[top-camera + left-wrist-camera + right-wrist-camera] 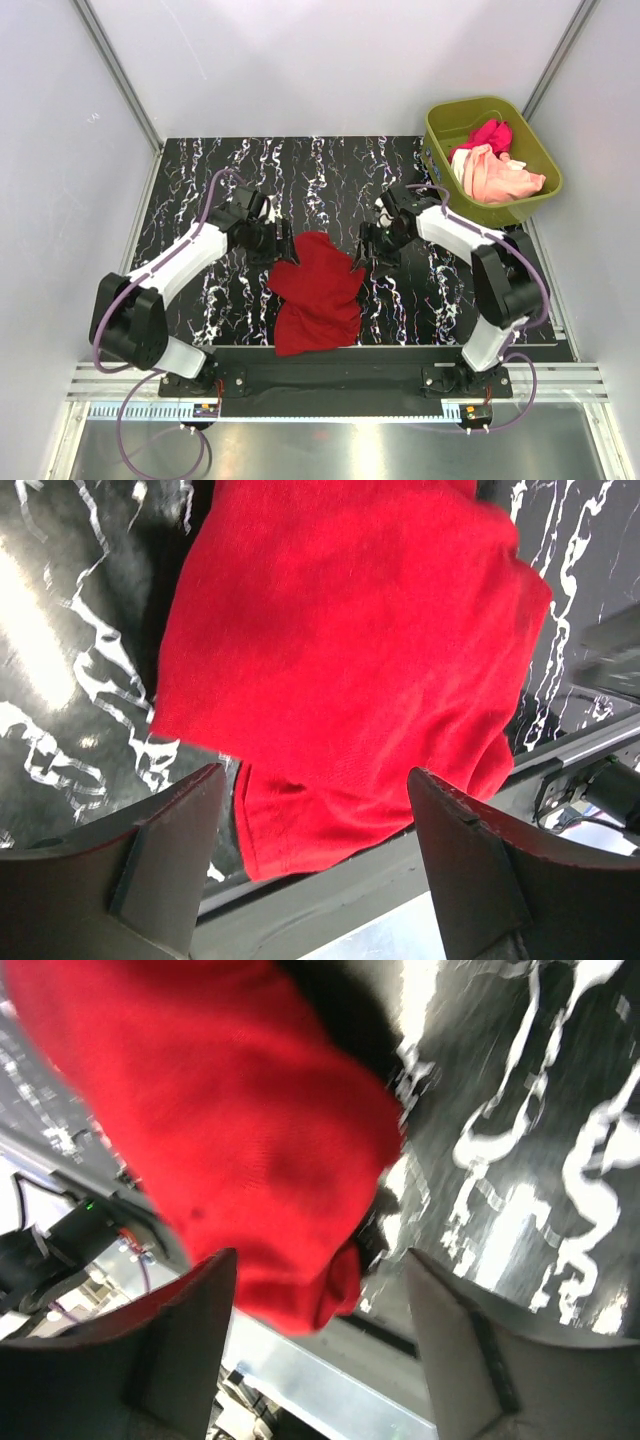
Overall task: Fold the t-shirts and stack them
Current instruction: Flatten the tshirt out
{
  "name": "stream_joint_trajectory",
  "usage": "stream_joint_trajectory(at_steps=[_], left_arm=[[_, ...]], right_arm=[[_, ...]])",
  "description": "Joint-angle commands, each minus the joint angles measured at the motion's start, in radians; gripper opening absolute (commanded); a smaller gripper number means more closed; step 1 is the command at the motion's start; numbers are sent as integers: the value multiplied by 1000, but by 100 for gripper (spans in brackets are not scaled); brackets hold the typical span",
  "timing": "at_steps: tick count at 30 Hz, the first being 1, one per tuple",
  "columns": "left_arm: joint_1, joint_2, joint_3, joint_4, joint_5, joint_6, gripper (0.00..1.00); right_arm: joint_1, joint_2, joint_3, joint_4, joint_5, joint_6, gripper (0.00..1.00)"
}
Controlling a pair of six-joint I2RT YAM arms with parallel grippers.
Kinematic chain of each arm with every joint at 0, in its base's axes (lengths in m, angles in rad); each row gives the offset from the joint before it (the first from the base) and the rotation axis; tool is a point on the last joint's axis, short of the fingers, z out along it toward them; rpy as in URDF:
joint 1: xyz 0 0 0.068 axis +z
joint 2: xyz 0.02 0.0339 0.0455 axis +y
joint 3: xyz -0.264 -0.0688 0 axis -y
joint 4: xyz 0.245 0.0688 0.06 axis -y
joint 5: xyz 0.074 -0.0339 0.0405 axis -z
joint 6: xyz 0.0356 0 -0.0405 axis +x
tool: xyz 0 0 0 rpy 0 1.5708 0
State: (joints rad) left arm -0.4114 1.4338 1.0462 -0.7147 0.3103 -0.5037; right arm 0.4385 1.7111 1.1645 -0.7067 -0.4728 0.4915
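The deep red t-shirt [315, 295] lies in a rumpled, loosely bunched heap on the dark marbled worktop [200, 170]. It sits about midway between the left and right edges, and its near end reaches the near edge. A short flap of cloth sticks out on each side near its far end.

The left arm [190, 255] reaches in from the left, and the left jaws sit just beside the shirt's far left corner. From the left wrist view the two dark fingers [170, 850] stand well spread, with nothing between them. The red cloth [350, 650] lies flat on the worktop beyond them.

The right arm [455, 232] comes in from the right, and the right jaws are just beside the shirt's far right flap. They are spread wide too. The fingers [460, 1340] frame a blurred fold of red cloth [200, 1110] without gripping it.

At the far right corner stands the olive-green tub [437, 128]. The magenta-pink t-shirt [485, 135] is bundled inside it towards the far side. The pale peach t-shirt [500, 178] is crumpled against it on the near side, and the two are touching.
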Motion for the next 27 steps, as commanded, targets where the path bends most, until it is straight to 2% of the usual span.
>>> stream_joint_trajectory(at_steps=[1,3,4,5,6,8,10,12,14,17,18,19,22,26,27], left_arm=[[-6,-2,48,55,52,-7,78],[-6,-33,9,63,52,-10,78],[-6,-70,-8,67,52,-12,78],[-6,-88,-18,69,50,-12,78],[-6,-105,-38,67,50,-12,78],[-6,-154,-51,64,52,-13,78],[-6,-193,-45,52,44,-4,78],[-6,-220,-26,22,20,7,78],[-6,-236,11,1,-16,25,78],[-6,-272,67,-37,-83,36,77],[-6,-301,78,-38,-95,42,77],[-6,-317,89,-37,-108,45,77],[-6,-366,127,-34,-148,48,77],[-6,-398,173,-29,-198,48,77],[-6,-406,189,-28,-207,47,77]], right_arm=[[-9,53,17,78,-29,-37,70],[-15,100,33,93,-42,-34,56],[-17,117,38,95,-53,-36,46],[-17,139,43,93,-55,-34,30],[-18,143,35,96,-55,-31,30],[-21,150,23,119,-66,-24,36],[-26,159,24,116,-76,-33,36],[-38,156,56,98,-57,-45,20],[-56,133,78,70,-18,-57,0],[-124,59,185,-19,69,-83,0],[-132,29,222,-57,124,-118,0],[-130,-40,265,-135,258,-143,0],[-132,-172,429,-221,403,-235,0],[-123,-255,719,-313,442,-280,0],[-121,-272,736,-306,413,-256,0]])
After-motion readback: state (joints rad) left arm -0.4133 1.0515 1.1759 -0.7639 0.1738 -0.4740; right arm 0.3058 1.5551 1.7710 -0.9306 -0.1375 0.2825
